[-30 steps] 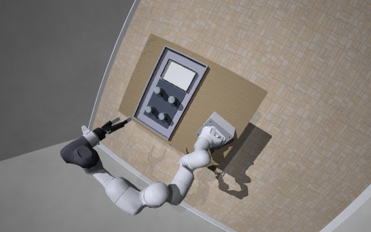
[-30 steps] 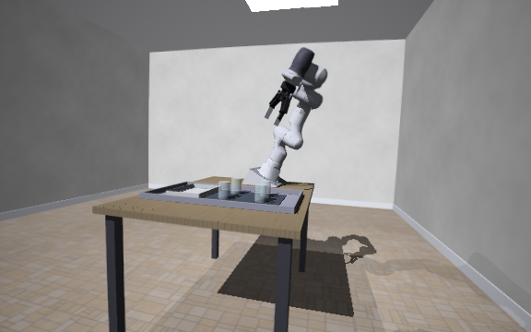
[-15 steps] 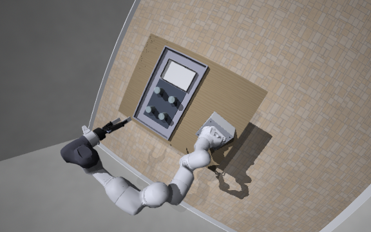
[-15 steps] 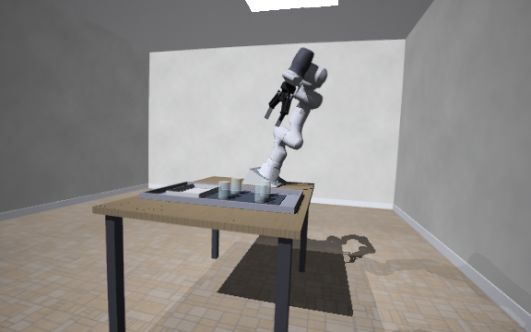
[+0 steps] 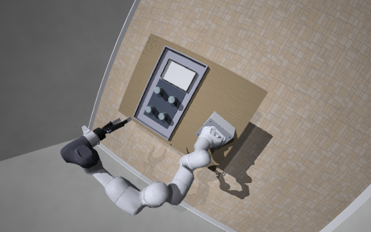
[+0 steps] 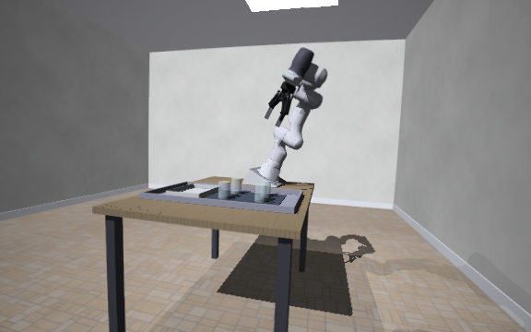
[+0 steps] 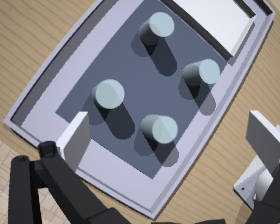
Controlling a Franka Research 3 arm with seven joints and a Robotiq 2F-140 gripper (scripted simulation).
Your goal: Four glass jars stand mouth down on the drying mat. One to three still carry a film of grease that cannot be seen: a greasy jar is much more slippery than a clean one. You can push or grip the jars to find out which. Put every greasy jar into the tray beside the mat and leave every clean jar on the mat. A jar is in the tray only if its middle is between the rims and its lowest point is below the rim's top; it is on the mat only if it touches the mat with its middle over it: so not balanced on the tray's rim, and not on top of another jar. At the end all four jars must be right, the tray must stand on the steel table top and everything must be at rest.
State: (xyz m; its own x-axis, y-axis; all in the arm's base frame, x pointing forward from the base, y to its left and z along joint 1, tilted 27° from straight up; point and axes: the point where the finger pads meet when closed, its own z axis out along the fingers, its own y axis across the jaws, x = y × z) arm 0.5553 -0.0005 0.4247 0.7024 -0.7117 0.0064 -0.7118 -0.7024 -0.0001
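Jars (image 5: 163, 116) (image 6: 261, 193) (image 7: 164, 130) upright on dark mat (image 5: 172, 111) (image 6: 277, 199) (image 7: 136, 92).

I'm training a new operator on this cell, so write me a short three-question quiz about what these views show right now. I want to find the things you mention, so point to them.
1. Multiple choice: where do the four pale glass jars (image 5: 163, 116) (image 6: 224, 190) (image 7: 109, 94) stand?
a) in the white rectangular tray (image 5: 179, 75) (image 6: 195, 190) (image 7: 216, 20)
b) on the dark blue-grey rectangular mat (image 5: 175, 111) (image 6: 244, 197) (image 7: 136, 82)
c) on the wooden floor

2. True or false: the black two-fingered claw (image 5: 122, 120) (image 6: 272, 121) (image 7: 170, 126) is gripping a jar.

3. Fill the gap: the number of jars in the tray is ____.

Key: 1 b; 2 false; 3 zero.
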